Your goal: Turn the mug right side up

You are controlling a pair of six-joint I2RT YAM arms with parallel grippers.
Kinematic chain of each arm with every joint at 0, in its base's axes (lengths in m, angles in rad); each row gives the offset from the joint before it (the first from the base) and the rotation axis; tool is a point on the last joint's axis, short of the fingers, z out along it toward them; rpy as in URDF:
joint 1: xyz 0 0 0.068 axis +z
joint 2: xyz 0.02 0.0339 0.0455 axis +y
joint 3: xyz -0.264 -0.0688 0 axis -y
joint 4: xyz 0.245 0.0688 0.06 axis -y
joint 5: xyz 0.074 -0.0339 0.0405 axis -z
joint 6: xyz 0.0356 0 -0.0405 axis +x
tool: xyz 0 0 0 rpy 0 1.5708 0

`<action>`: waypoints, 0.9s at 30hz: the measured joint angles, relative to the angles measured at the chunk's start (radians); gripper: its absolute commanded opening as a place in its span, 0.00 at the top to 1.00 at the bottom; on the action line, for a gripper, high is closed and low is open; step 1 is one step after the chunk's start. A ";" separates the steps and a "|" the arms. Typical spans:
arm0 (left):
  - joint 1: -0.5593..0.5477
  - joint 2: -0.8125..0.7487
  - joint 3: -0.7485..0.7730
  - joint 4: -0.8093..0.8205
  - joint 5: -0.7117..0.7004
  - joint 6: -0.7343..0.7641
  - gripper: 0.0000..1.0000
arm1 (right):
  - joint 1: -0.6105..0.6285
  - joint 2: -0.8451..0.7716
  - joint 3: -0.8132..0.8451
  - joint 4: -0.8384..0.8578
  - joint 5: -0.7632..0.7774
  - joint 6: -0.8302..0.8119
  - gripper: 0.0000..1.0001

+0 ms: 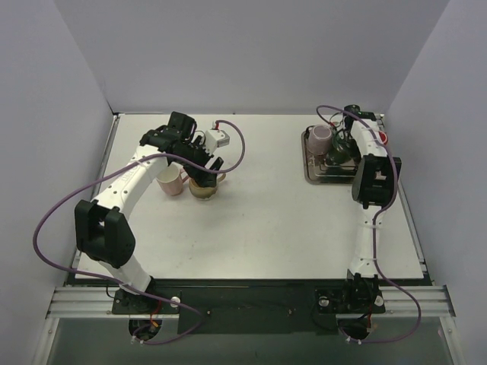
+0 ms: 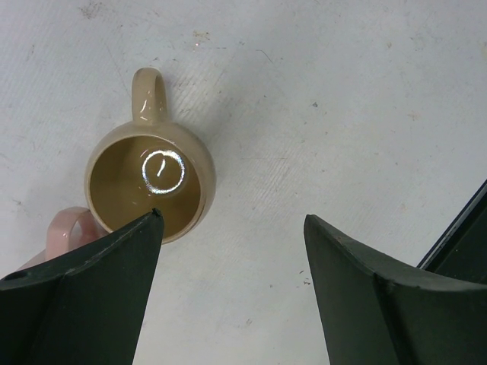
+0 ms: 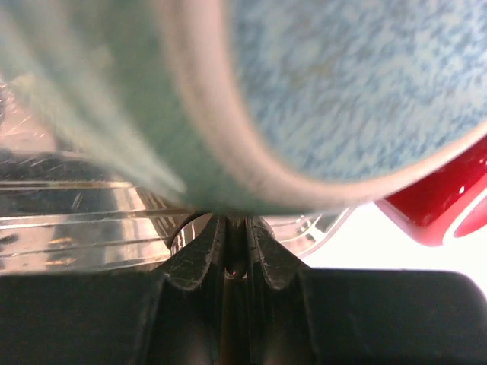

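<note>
Plain grey walls (image 1: 251, 53) close in a white table (image 1: 266, 220), with 2 arms reaching across it from the near edge.

On the left side a tan mug (image 2: 148, 182) stands right side up on the bare tabletop, its mouth open to the wrist camera and its handle pointing away from the fingers. The left gripper (image 2: 232, 285) hangs over it with jaws spread wide, holding nothing. 1 finger (image 2: 99, 304) overlaps the mug's near rim in that view. A pink mug (image 1: 171, 181) stands just beside the tan one.

On the far right a metal tray (image 1: 310, 169) carries another pink mug (image 1: 321, 137) and a green mug (image 1: 340, 152). A red mug (image 3: 441, 205) stands at the tray's outer side. The right gripper (image 3: 232, 247) is over the tray with its fingers clenched together right at the edge of the green mug, which fills its wrist view as a blur. Whether they pinch the rim cannot be told, nor which way up that mug sits.
</note>
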 measured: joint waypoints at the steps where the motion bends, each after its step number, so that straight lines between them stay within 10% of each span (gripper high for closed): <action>1: 0.000 -0.001 0.000 0.000 -0.002 0.000 0.15 | 0.002 -0.011 -0.013 0.007 -0.001 -0.002 1.00; 17: 0.004 -0.041 0.000 -0.014 0.051 -0.006 0.15 | 0.090 -0.474 -0.294 0.145 -0.036 0.070 1.00; 27: 0.090 -0.134 0.000 -0.003 0.315 -0.122 0.15 | 0.467 -0.784 -0.386 0.241 -0.005 0.230 1.00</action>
